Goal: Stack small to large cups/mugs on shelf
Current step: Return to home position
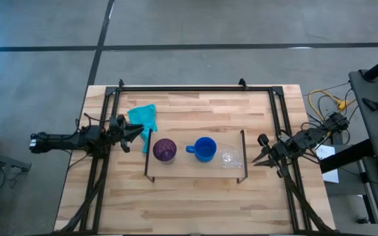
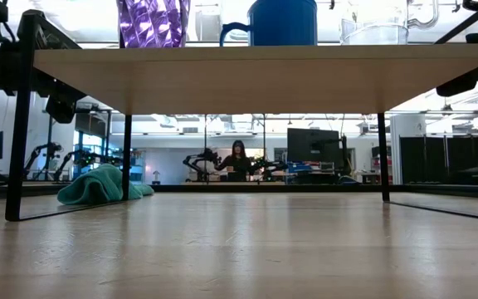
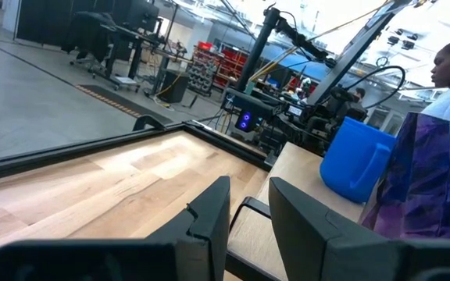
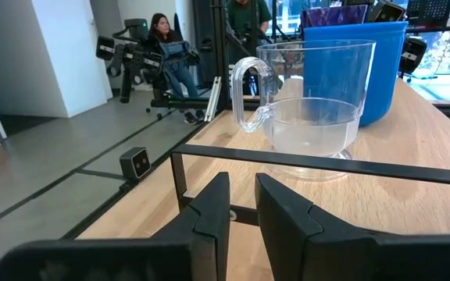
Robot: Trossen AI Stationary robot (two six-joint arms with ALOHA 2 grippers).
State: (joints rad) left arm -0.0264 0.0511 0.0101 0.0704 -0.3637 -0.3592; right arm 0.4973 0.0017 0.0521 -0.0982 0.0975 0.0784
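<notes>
The light-wood shelf (image 1: 195,168) on thin black wire legs carries, left to right, the faceted purple cup (image 1: 164,150), the smooth blue mug (image 1: 205,149) and the clear, handled glass cup (image 1: 228,157). The left gripper (image 1: 136,136) and the right gripper (image 1: 258,152) flank it, fingers slightly parted, empty.

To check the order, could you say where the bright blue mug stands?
High view: the bright blue handled mug stands centred on the light-wood shelf, purple cup to its left, clear glass cup to its right.
</notes>
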